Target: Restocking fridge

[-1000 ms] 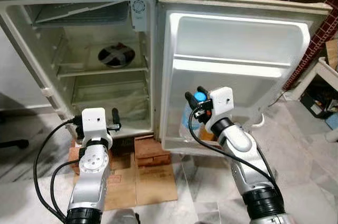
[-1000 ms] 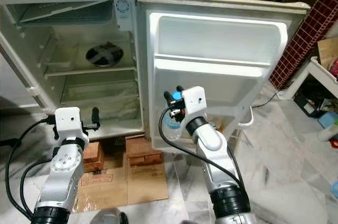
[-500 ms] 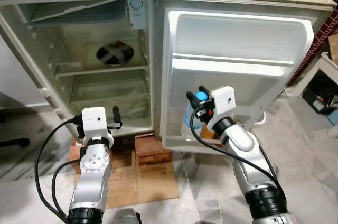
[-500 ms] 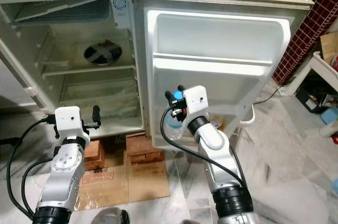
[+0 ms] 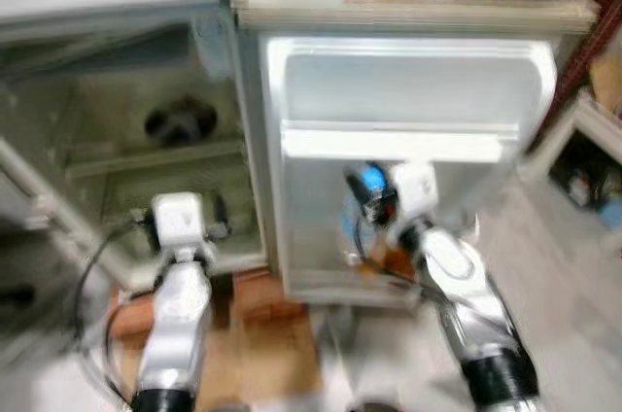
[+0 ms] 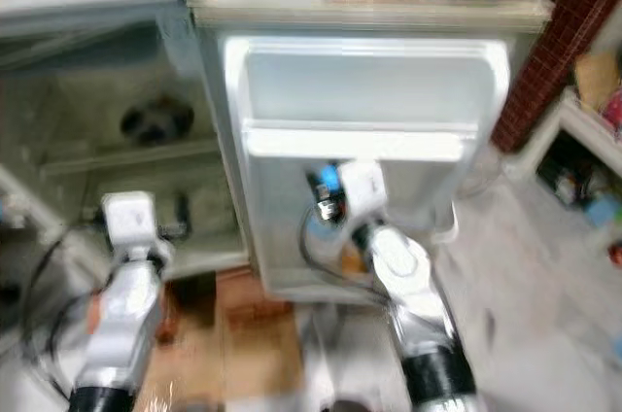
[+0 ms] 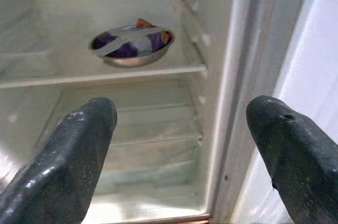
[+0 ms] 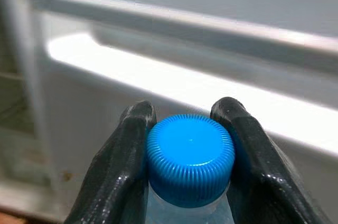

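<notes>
At the far left of the head views, which are blurred, we see the open fridge point(image 5: 117, 140) with a dark bowl point(image 5: 181, 122) sitting on its middle shelf point(image 5: 155, 154). In the left wrist view that bowl point(image 7: 132, 47) is a metal one with strips of tape across its top, resting on the white shelf point(image 7: 105, 75) at upper centre of the frame. Our left gripper point(image 5: 216, 213) is raised at lower left, in front of the lower part of the fridge opening. Its two black fingers point(image 7: 63, 166) are spread wide apart with nothing between them.

Moving right, the open fridge door point(image 5: 408, 91) takes up the middle of the frame, with a white door rack point(image 5: 389, 145) running across it. Just below that rack, at centre, our right gripper point(image 5: 364, 188) is clamped on a bottle point(image 5: 350, 223) by its neck, the blue cap point(image 5: 370, 179) sitting right between the fingertips. In the right wrist view the cap point(image 8: 190, 158) is at lower centre, with a black finger point(image 8: 119, 166) pressed against each side and the clear bottle hanging below. The bottle is upright, close to the door's inner face

At the far right stands a red brick wall point(image 5: 593, 43)
</notes>
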Robot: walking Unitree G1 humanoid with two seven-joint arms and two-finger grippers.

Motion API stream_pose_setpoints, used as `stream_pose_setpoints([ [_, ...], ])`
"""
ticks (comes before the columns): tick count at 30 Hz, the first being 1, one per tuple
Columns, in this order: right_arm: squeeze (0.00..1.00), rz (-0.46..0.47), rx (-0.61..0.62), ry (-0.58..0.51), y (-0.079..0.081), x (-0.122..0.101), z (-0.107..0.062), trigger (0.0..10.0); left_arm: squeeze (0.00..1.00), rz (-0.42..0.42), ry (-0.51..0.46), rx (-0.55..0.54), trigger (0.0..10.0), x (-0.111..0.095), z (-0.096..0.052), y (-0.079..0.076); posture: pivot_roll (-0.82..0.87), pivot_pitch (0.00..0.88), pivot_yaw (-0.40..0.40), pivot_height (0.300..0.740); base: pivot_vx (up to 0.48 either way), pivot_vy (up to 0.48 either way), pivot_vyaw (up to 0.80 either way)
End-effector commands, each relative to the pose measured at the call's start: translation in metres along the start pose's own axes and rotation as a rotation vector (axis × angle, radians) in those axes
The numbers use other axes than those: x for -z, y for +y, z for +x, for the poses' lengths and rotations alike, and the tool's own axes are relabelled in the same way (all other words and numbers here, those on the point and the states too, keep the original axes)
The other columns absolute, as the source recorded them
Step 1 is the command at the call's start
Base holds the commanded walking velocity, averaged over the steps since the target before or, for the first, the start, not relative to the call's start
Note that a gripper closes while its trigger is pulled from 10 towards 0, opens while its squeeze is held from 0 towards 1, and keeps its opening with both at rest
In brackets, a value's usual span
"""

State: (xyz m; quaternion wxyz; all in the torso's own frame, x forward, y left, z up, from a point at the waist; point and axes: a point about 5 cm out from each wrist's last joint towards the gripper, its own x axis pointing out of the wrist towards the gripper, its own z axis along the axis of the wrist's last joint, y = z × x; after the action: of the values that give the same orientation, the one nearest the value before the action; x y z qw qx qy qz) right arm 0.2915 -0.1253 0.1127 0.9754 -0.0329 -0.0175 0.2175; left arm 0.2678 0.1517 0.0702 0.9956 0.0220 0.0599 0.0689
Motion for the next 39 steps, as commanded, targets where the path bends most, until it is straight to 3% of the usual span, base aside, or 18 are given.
stream_pose_setpoints([
  [1,0.0,-0.002,-0.046,-0.067,0.011,-0.014,0.007,10.0,0.0,0.014,0.002,-0.038,10.0,0.001,-0.001,0.015,0.01,0.031,-0.018,0.74,0.0,0.0,0.0],
  [11,0.0,0.017,-0.077,-0.077,0.014,-0.018,0.008,10.0,0.0,0.02,0.004,-0.071,10.0,-0.002,-0.005,0.021,0.01,0.046,-0.023,0.74,0.0,0.0,0.0],
  [17,0.0,0.033,-0.123,-0.054,0.021,-0.012,0.003,10.0,0.0,0.019,0.068,-0.064,10.0,0.006,-0.025,0.033,0.03,0.066,-0.022,0.74,0.0,0.0,0.0],
  [21,0.0,0.045,-0.14,-0.054,0.025,-0.011,0.004,10.0,0.0,0.029,0.083,-0.08,10.0,0.009,-0.027,0.038,0.03,0.066,-0.021,0.71,0.0,0.0,0.0],
  [39,0.0,0.055,-0.167,-0.063,0.028,-0.011,0.002,10.0,0.0,0.028,0.088,-0.063,10.0,0.002,-0.024,0.032,0.03,0.066,-0.017,0.61,0.0,0.0,0.0],
])
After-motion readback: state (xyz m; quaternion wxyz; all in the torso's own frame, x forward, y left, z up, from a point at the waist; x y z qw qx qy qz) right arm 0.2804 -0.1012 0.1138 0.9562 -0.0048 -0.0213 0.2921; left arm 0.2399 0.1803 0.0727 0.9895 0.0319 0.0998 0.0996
